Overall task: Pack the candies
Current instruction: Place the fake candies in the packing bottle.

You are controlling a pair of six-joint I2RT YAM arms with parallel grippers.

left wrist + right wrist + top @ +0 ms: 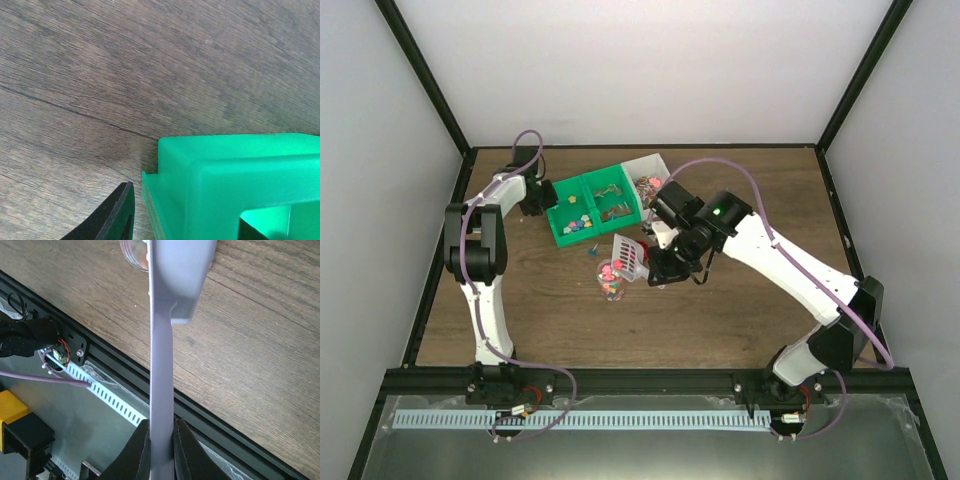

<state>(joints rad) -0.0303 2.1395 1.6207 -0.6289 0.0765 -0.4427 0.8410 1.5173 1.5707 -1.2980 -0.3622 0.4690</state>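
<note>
The candies lie mostly in a small clear jar standing mid-surface. More sit in the white bin and the green tray behind it.

The right claw is pinched tight on the handle of a pale scoop. The scoop's long axis runs straight out from the claw, and its bowl end is at the jar's mouth. The right arm reaches diagonally in from its base, wrist bent down.

The left arm is folded at the elbow, and the left claw is at the tray's left end. One finger is just outside the tray wall; whether it clamps, I cannot tell.

The surface is dark wood.
</note>
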